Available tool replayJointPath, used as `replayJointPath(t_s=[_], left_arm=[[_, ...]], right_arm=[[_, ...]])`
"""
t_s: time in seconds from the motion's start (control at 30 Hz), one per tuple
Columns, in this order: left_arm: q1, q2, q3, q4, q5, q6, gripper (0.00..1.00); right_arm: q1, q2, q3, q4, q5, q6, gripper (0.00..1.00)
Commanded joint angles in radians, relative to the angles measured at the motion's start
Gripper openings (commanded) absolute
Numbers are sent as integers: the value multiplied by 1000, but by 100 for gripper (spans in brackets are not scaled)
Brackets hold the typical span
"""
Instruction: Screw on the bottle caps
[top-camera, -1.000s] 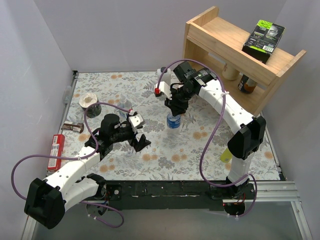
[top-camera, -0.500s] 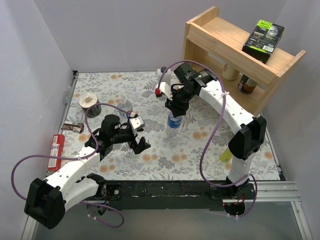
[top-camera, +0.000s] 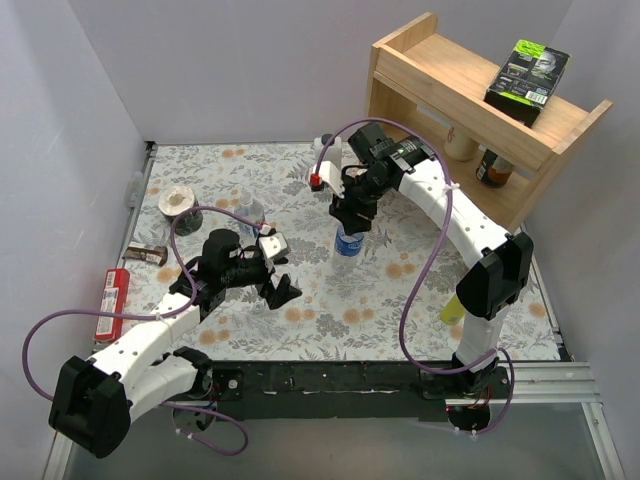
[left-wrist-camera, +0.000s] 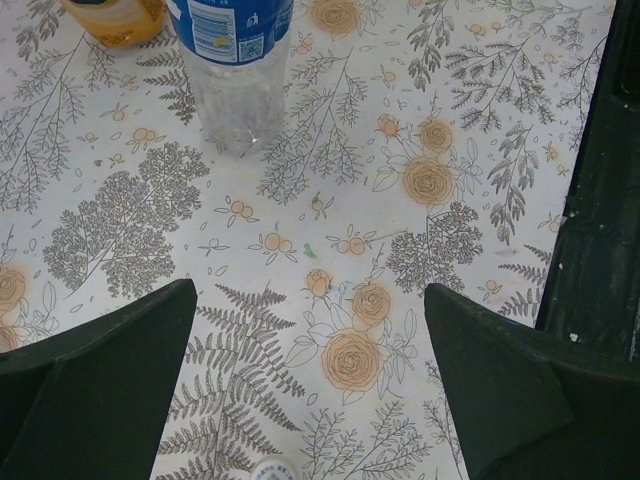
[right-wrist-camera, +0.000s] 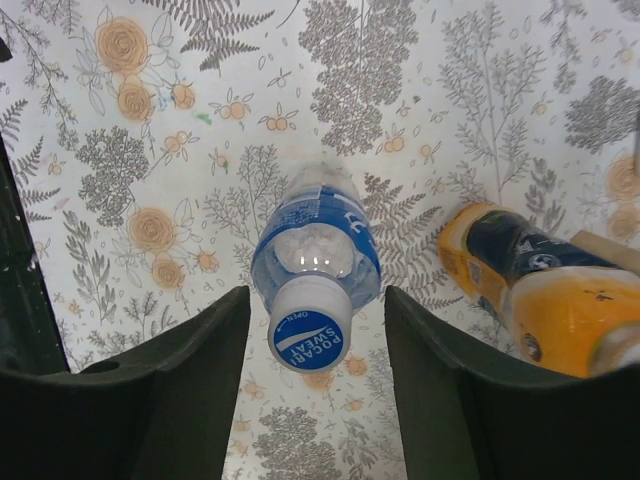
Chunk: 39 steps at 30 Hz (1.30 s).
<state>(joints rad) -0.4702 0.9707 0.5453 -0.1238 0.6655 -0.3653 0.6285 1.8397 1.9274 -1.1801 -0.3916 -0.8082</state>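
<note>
I see right pincer (right-wrist-camera: 314, 305) apart, flanking blue cap (right-wrist-camera: 308, 338) on clear bottle (right-wrist-camera: 320, 235), orange bottle (right-wrist-camera: 545, 300) beside | left pincer (left-wrist-camera: 310, 292) apart; only its wrist view catches whitish cap (left-wrist-camera: 272, 470).

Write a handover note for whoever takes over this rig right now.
Left gripper: open, empty, above the table; a loose whitish cap lies just under it.
Right gripper: open, fingers either side of the blue cap, not gripping.
Done: blue cap sits on one clear bottle; tightness unknown.
To do: orange bottle and second clear bottle; their tops aren't readable here.
</note>
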Motion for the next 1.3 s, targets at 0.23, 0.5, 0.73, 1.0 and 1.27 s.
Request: replayJointPath(t_s=[0.23, 0.5, 0.73, 1.0, 1.27], left_arm=[[13, 63, 574, -336, -551, -81, 98], [292, 102, 837, -554, -828, -148, 98], [536, 112, 664, -789, -722, -337, 98], [571, 36, 532, -780, -667, -348, 98], [581, 74, 556, -797, -667, -385, 98]], right_arm=[[2, -64, 251, 353, -78, 266, 83], [49, -50, 1, 898, -127, 478, 85], [134, 107, -54, 1210, -72, 547, 86], [188, 208, -71, 1381, -50, 599, 86], [208, 335, -24, 1412, -23, 601, 85]])
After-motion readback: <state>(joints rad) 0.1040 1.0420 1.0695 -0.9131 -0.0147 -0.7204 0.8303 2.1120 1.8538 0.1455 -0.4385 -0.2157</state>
